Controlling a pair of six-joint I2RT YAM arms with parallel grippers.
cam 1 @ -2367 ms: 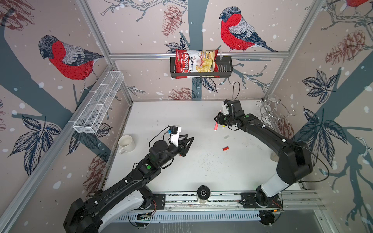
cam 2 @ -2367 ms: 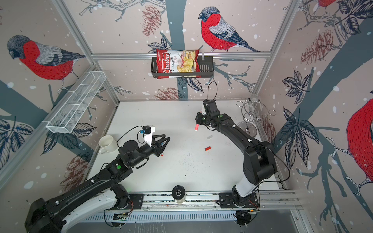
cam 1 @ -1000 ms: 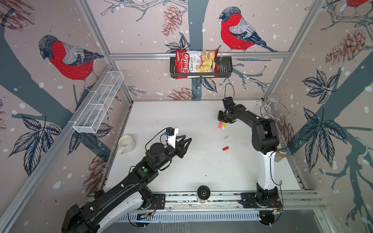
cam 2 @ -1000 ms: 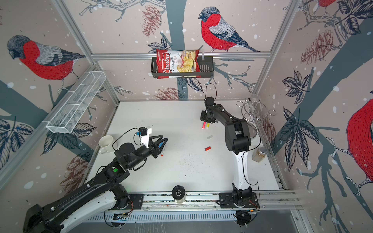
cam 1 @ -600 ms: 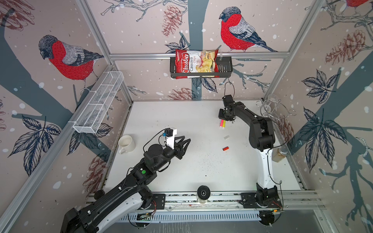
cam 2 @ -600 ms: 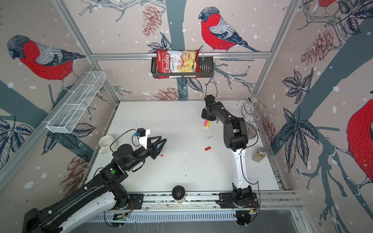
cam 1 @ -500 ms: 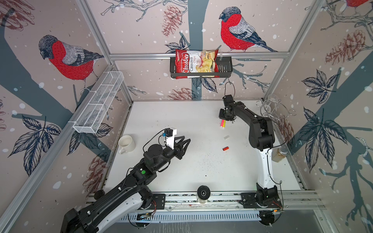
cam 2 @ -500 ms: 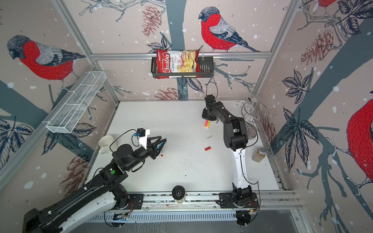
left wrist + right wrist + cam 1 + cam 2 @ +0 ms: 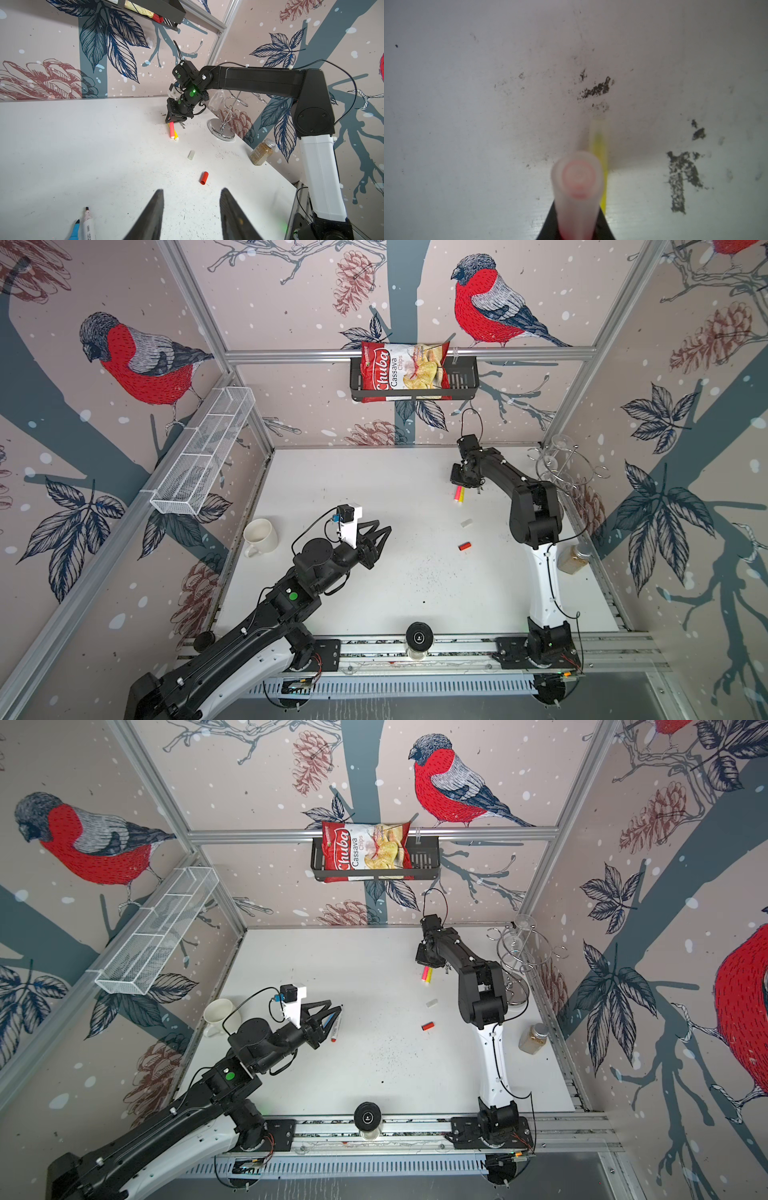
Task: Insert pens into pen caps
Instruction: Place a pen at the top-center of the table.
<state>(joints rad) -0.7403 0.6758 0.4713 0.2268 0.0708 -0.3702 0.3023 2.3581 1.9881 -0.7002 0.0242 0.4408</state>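
White mug [image 9: 259,536], stood at table's [image 9: 353,489] left edge. Spice jar [image 9: 575,559], placed at right edge near chrome wire rack [image 9: 559,466]. Cassava chips bag [image 9: 403,372], held in black wall basket [image 9: 463,383]. White mesh tray [image 9: 203,456], wall-mounted.

The red cap [image 9: 464,546] lies on a white table [image 9: 374,489] peppered with black specks. Just beyond it is a translucent whitish cap [image 9: 466,523], and farther beyond a neon pink pen [image 9: 458,491] beside a yellow pen [image 9: 461,499]. Well to its left lie a blue pen [image 9: 75,229] and a white pen [image 9: 336,1026] with a red end. The walls [image 9: 291,302] show red-breasted grey birds, navy leaves and brown pinecones on pale pink.
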